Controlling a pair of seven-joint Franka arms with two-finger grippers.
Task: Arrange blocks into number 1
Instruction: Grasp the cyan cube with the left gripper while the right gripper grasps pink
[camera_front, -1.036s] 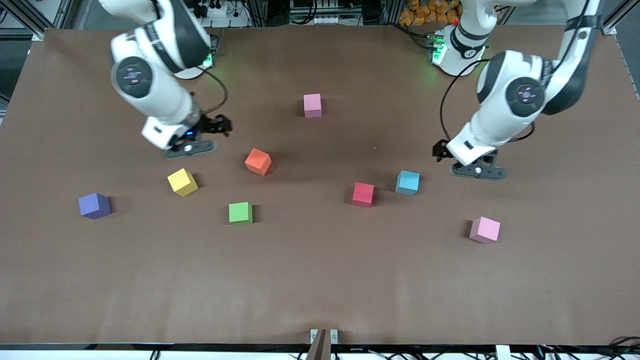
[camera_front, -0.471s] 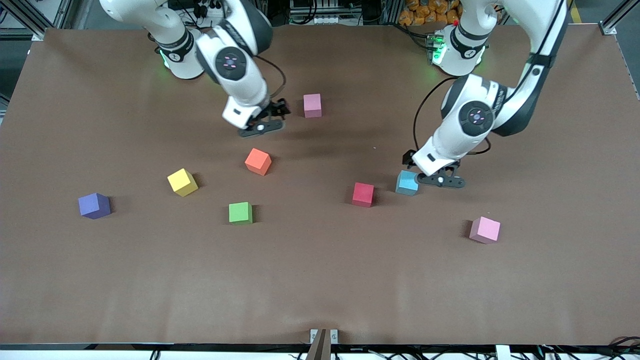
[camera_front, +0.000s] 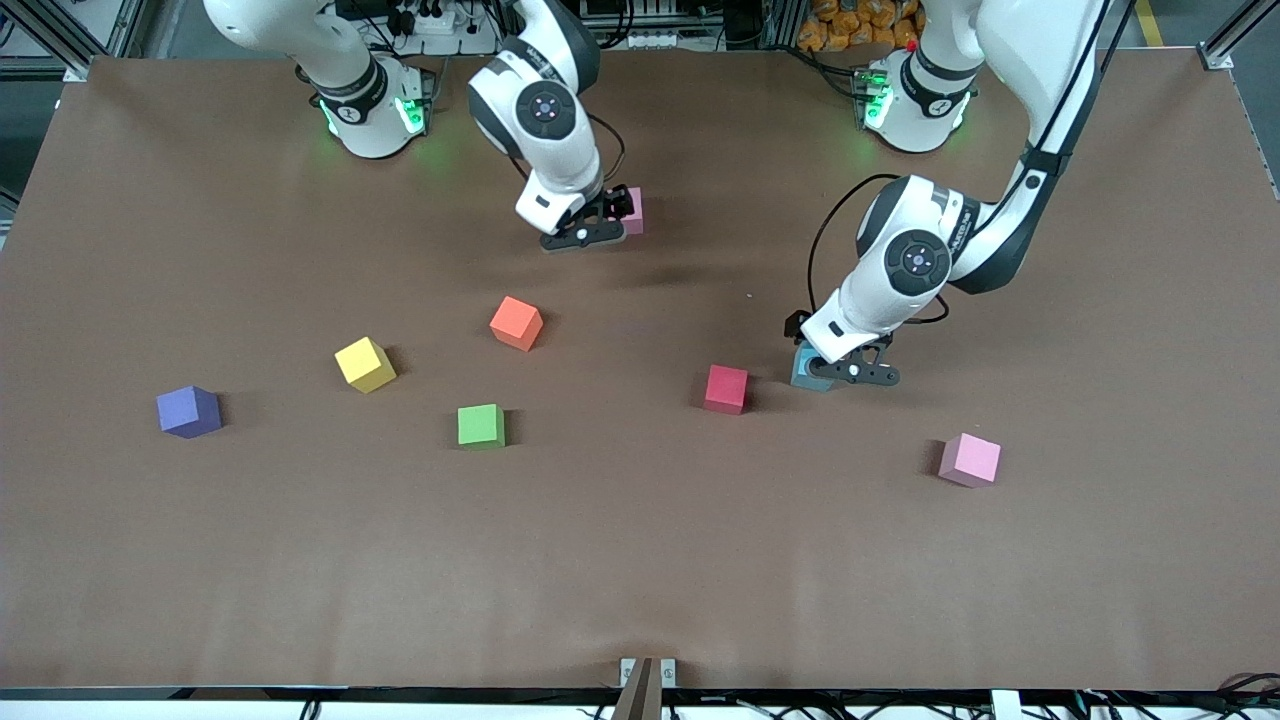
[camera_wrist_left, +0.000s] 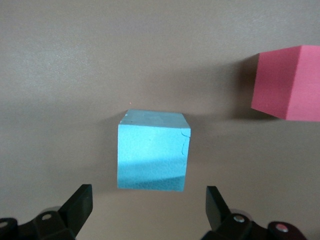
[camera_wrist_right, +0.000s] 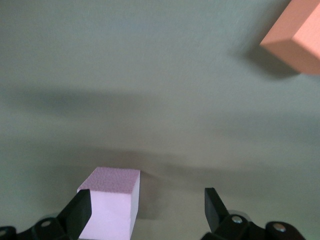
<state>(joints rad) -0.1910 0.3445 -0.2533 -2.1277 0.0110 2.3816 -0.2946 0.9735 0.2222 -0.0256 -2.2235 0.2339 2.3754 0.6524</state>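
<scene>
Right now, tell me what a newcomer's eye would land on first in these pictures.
Both arms are down at blocks at once. The left tool hangs open over the light blue block, which sits beside the red block; the right tool is open at the pink block nearest the robots' bases. Around them, orange, green, yellow, purple and a second pink block lie scattered on the brown table.

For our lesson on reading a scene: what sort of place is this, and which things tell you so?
Most likely a robotics lab. Two white arms are mounted at one edge of a brown-covered table. Coloured foam cubes lie scattered on it, such as the light blue cube. Cables and metal framing surround the table.
</scene>
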